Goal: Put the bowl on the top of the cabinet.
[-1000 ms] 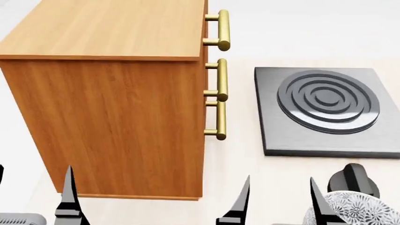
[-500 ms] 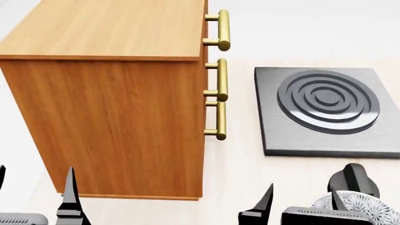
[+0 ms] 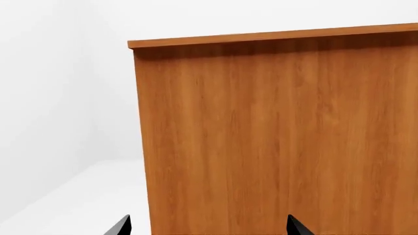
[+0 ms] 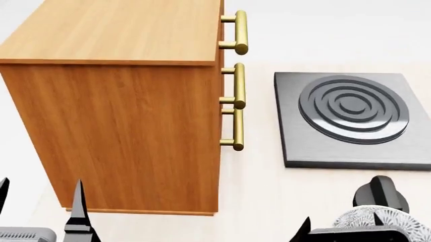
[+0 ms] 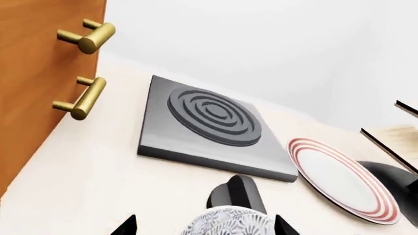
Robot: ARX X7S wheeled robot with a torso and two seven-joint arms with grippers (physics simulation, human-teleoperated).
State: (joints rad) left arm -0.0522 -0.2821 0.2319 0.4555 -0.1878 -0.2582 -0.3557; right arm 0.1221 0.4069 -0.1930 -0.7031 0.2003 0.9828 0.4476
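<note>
I am at the step of reaching for the bowl (image 4: 380,218), which sits low in the lower right corner of the head view, on the pale counter (image 4: 259,201) and not yet lifted. My right claw (image 5: 203,226) hangs just over it: in the right wrist view the two dark finger tips stand wide apart, one at each side of the patterned rim, and they hold nothing. My left claw (image 3: 207,226) is also spread and empty, pointing at the side wall of the cabinet (image 4: 128,136), which fills the left half of the head view. I judge that the next move is to go down, close on the rim, and then raise the bowl high, because the light top of the cabinet is well above the counter. A dark rounded thing (image 5: 236,192) stands just beyond the bowl and could be touched. The brass handles (image 4: 237,88) stick out toward my path. The grey square burner plate (image 4: 350,118) and the red-ringed plate (image 5: 343,180) lie further off.
</note>
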